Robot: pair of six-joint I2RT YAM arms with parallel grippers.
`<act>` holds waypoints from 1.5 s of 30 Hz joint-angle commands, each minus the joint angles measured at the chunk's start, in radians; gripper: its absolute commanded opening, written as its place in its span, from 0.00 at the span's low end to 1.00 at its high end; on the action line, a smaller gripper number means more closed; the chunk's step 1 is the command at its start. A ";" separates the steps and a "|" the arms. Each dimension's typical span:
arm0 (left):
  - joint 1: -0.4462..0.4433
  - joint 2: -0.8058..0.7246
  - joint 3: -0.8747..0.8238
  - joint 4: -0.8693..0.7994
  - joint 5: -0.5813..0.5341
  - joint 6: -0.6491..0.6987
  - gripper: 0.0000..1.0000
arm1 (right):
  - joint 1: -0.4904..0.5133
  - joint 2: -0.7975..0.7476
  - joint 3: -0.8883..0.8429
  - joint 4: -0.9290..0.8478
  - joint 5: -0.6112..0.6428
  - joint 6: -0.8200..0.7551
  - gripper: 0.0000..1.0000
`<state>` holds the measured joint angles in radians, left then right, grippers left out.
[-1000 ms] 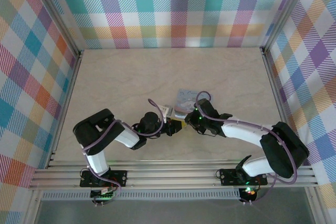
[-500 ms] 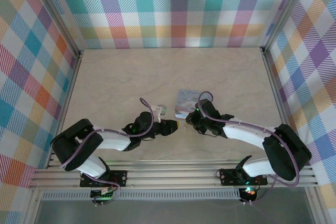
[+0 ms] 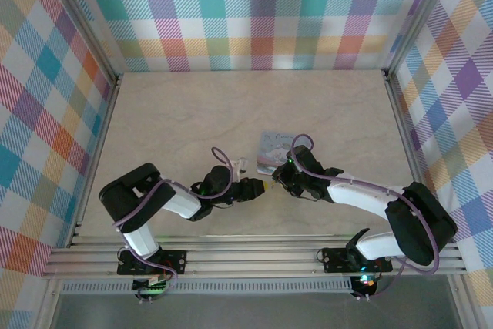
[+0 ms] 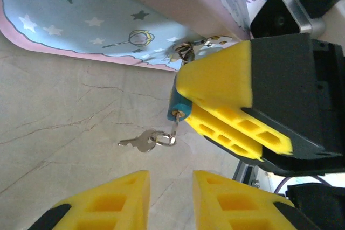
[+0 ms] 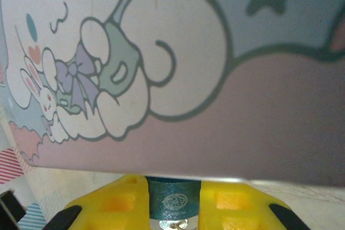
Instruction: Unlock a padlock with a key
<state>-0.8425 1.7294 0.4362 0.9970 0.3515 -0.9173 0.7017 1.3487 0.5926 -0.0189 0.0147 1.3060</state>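
Observation:
The tiny blue-grey padlock [image 5: 173, 200] is pinched between the yellow fingers of my right gripper [image 5: 172, 189], right under the edge of the pale blue cartoon tin [image 5: 161, 52]. In the left wrist view the padlock [image 4: 178, 109] pokes out of the right gripper's fingers [image 4: 215, 79], just above the tabletop. One key [image 4: 174, 125] sits in its keyhole, and a second key [image 4: 137, 143] dangles from the ring. My left gripper [image 4: 171, 179] is open a short way in front of the keys, with nothing between its fingers. From above, the left gripper [image 3: 258, 188] and the right gripper [image 3: 277, 183] nearly meet.
The tin [image 3: 274, 145] lies on the marble-patterned table [image 3: 192, 113] just beyond both grippers. Checked walls close in the back and both sides. An aluminium rail [image 3: 254, 256] runs along the near edge by the arm bases.
The left arm's elbow swung low and out to the left, then came back partway. Its gripper stays close in front of the right gripper. The right arm has held still.

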 commanded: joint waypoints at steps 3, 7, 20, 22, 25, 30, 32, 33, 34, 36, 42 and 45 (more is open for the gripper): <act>-0.010 0.040 0.021 0.149 0.007 -0.035 0.28 | 0.003 -0.026 0.017 0.023 -0.021 0.020 0.00; -0.010 0.071 0.035 0.161 0.007 -0.035 0.30 | 0.004 -0.023 0.018 0.023 -0.025 0.020 0.00; -0.011 0.154 0.074 0.203 0.018 -0.046 0.30 | 0.004 -0.024 0.017 0.027 -0.031 0.024 0.00; -0.011 0.161 0.078 0.212 0.020 -0.050 0.30 | 0.004 -0.022 0.016 0.028 -0.033 0.026 0.00; -0.011 0.172 0.082 0.216 0.024 -0.052 0.28 | 0.004 -0.022 0.017 0.033 -0.036 0.030 0.00; -0.012 0.189 0.084 0.235 0.028 -0.060 0.17 | 0.004 -0.020 0.022 0.033 -0.036 0.030 0.00; -0.013 0.193 0.082 0.238 0.027 -0.059 0.10 | 0.004 -0.020 0.023 0.031 -0.036 0.032 0.00; -0.012 0.192 0.081 0.239 0.027 -0.058 0.04 | 0.004 -0.019 0.023 0.031 -0.036 0.032 0.00; -0.012 0.193 0.081 0.239 0.027 -0.057 0.00 | 0.004 -0.020 0.024 0.031 -0.035 0.031 0.00; -0.014 0.190 0.079 0.241 0.024 -0.048 0.00 | 0.004 -0.018 0.024 0.033 -0.038 0.033 0.00; -0.027 0.174 0.073 0.256 -0.026 0.071 0.00 | 0.004 -0.011 0.034 0.028 -0.057 0.038 0.00; -0.053 0.176 0.087 0.256 -0.061 0.197 0.00 | 0.003 -0.007 0.038 0.026 -0.076 0.044 0.00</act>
<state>-0.8600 1.9076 0.5076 1.1893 0.3321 -0.8631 0.6998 1.3491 0.5930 -0.0242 -0.0006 1.3251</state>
